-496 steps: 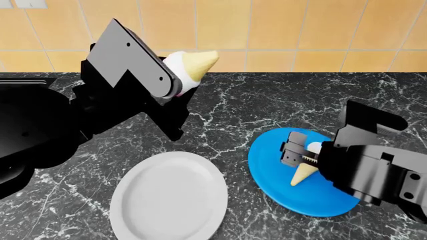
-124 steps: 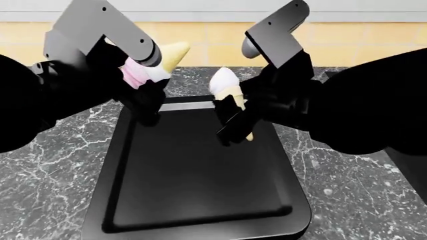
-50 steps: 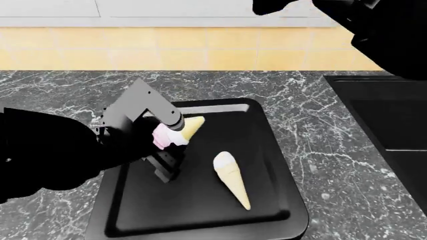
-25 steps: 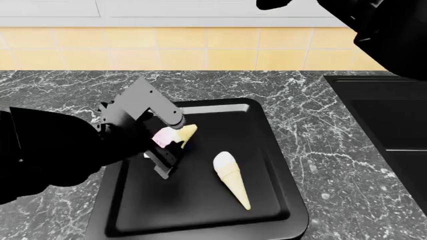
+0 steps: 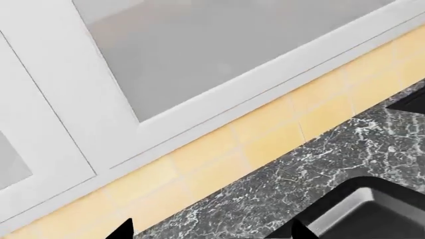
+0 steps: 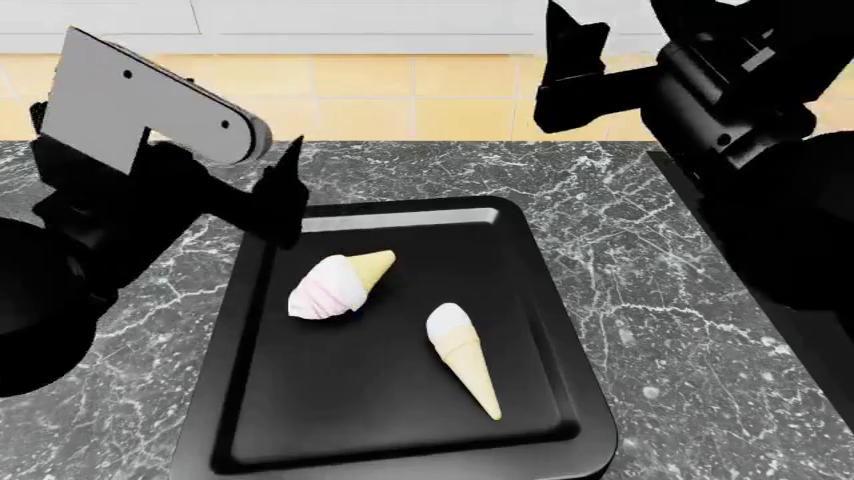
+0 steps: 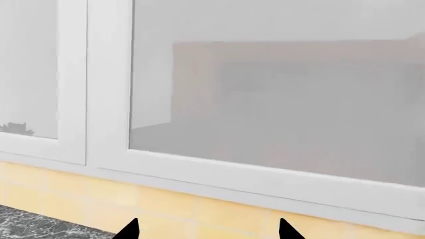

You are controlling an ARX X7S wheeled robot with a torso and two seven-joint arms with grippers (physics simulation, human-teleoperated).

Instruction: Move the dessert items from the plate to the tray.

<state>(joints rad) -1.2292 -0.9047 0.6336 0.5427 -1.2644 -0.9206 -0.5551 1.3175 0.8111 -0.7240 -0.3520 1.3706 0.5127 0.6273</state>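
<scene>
Both dessert items lie on the black tray (image 6: 534, 290) in the head view. The short cone with the pink-and-white scoop (image 6: 338, 284) rests near the tray's middle left. The longer cone with the white scoop (image 6: 463, 356) lies to its right, tip toward me. My left gripper (image 6: 278, 195) hangs open above the tray's far left corner, holding nothing. My right gripper (image 6: 577, 72) is raised high at the back right, also open and empty. In the left wrist view the left gripper (image 5: 210, 232) frames the counter and a corner of the tray (image 5: 375, 199). The right gripper (image 7: 207, 231) faces the wall. The plate is out of view.
The tray sits on a dark marble counter (image 6: 627, 260) backed by a yellow tiled wall (image 6: 400, 95). White glass-fronted cabinets (image 5: 199, 59) hang above the wall. My right arm (image 6: 774, 200) covers the counter's right side.
My left gripper let go of the pink-and-white cone, which now lies on the tray, and rose up and to the left. The right arm came lower into view.
</scene>
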